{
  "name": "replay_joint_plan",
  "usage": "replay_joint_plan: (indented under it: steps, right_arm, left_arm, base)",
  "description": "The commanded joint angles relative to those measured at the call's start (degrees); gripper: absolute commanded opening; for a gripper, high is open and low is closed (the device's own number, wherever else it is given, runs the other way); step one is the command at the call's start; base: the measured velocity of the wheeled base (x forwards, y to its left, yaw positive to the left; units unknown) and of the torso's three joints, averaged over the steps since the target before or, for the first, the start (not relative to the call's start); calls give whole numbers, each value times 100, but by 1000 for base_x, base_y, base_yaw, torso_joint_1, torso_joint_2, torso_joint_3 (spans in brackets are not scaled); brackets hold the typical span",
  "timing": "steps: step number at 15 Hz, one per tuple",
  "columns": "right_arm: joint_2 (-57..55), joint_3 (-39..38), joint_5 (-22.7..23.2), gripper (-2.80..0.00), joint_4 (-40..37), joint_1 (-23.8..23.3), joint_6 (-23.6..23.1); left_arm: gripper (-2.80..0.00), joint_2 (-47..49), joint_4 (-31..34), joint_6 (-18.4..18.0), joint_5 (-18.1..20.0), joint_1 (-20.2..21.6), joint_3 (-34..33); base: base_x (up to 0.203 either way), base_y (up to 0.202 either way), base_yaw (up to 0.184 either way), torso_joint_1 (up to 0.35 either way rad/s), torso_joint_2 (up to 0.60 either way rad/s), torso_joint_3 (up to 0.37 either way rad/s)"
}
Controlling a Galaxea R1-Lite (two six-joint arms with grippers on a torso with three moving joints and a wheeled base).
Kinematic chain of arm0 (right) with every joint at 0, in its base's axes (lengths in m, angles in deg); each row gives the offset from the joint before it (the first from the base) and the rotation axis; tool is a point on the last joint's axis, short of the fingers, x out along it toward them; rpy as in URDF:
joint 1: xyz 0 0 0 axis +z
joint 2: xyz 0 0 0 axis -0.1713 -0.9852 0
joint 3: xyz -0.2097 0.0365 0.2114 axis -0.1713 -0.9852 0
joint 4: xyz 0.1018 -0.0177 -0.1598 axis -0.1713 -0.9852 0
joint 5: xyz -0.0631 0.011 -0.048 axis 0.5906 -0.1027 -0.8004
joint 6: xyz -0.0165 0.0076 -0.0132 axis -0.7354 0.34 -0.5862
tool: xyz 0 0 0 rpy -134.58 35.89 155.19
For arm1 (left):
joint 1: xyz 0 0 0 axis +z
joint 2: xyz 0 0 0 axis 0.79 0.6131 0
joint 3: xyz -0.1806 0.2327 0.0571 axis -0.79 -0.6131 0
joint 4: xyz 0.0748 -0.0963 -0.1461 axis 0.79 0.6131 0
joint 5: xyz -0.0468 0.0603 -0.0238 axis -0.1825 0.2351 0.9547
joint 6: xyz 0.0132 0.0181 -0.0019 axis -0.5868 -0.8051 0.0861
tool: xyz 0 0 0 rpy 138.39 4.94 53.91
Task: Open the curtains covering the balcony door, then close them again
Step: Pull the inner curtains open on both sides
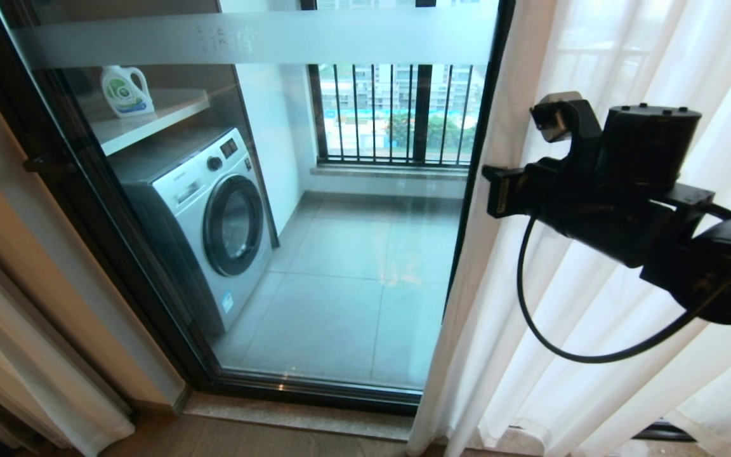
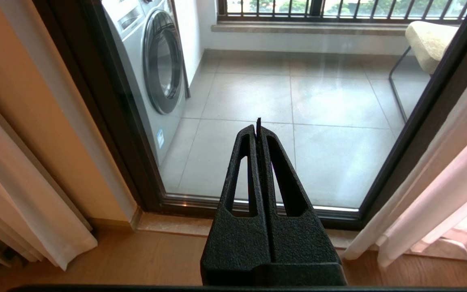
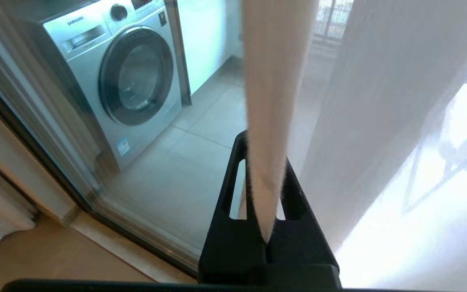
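While the left gripper [image 2: 258,126] hangs low before the balcony door [image 1: 340,254] with its jaws pressed together on nothing, the right gripper [image 3: 264,162] pinches the hemmed edge of the curtains [image 3: 270,101] between its jaws. The sheer fabric rises from the pinch, its pleats spreading beside the jaws away from the washing machine [image 1: 213,209].
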Motion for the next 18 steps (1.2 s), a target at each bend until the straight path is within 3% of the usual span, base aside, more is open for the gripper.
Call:
replay_joint_plan:
  steps: [1,8,18]
  right_arm:
    - [17,-147,-6,-280,88,2,0]
    - [402,-623,-14,-280,485,-5,0]
    - [929,-937,-490,-280,848,-262,237]
  left_arm:
    - [-280,-2,-2,5,1,2,0]
    - [-280,-2,-2,-1,1,0,0]
    - [-280,-2,-4,-4,1,-5,0]
  base:
    - [0,0,0,0,0,0]
    - [0,0,0,0,0,0]
    - [0,0,0,0,0,0]
